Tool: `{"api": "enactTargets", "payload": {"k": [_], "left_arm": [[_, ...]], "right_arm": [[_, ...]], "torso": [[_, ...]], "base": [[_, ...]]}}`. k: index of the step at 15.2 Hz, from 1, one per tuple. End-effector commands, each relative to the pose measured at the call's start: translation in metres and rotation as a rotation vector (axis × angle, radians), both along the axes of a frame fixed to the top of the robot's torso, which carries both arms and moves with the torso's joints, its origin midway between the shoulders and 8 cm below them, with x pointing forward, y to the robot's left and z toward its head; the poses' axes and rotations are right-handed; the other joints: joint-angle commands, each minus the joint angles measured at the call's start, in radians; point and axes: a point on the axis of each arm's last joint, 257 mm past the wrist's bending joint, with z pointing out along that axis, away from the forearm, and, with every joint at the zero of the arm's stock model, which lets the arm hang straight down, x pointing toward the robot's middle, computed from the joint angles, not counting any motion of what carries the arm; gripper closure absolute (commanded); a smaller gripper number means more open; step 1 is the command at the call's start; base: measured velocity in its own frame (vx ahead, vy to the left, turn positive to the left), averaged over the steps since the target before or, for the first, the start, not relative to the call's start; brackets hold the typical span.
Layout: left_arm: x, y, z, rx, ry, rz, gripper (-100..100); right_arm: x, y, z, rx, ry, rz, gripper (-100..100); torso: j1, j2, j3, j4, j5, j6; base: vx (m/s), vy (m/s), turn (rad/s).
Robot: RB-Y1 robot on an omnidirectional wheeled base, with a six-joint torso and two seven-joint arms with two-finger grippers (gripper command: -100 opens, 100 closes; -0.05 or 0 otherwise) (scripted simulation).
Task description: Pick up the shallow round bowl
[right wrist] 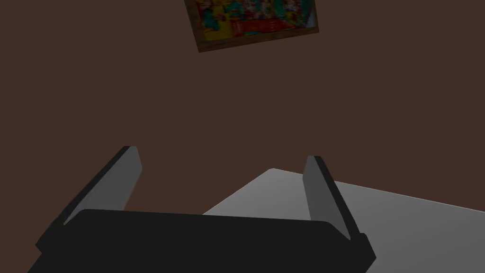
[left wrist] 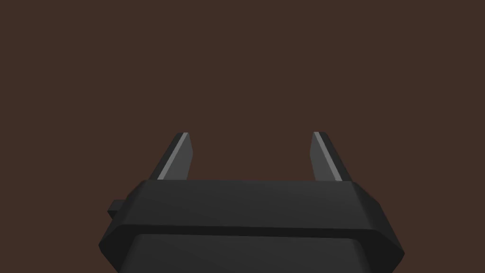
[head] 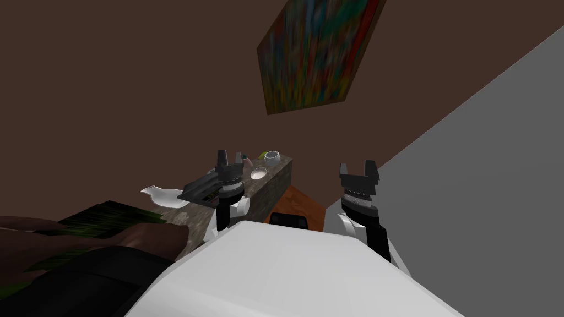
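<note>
The shallow round bowl (head: 259,174), pale with a light rim, sits on a mottled stone-like tabletop (head: 264,186) near its far end. My left gripper (head: 230,154) is held up well short of the bowl and points at the brown wall. In the left wrist view the left gripper (left wrist: 251,135) is open with nothing between its fingers. My right gripper (head: 357,165) is raised off to the right of the table, clear of it. The right gripper (right wrist: 221,154) is also open and empty.
On the same table stand a clear glass bowl (head: 271,158) with a green thing (head: 264,153) behind it, a pinkish object (head: 248,162), a dark flat tray (head: 199,190) and a white spouted dish (head: 164,197). A large grey box-like thing rises at the right. A dark brown seat (head: 82,245) lies at the lower left.
</note>
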Motion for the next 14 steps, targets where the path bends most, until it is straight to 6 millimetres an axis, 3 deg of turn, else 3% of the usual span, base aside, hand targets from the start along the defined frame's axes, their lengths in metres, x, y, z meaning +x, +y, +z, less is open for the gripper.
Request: {"api": "enactTargets", "payload": {"k": [1, 14], "left_arm": [[0.005, -0.003, -0.002, 0.020, 0.020, -0.017, -100], [0.058, -0.001, -0.038, 0.037, 0.251, -0.105, -100]], "right_arm": [[0.000, 0.000, 0.000, 0.000, 0.000, 0.000, 0], [0.000, 0.000, 0.000, 0.000, 0.000, 0.000, 0]], "torso": [[0.000, 0.000, 0.000, 0.000, 0.000, 0.000], [0.002, 0.000, 0.000, 0.000, 0.000, 0.000]], "base": [[0.000, 0.002, -0.017], [0.001, 0.015, -0.039]]}}
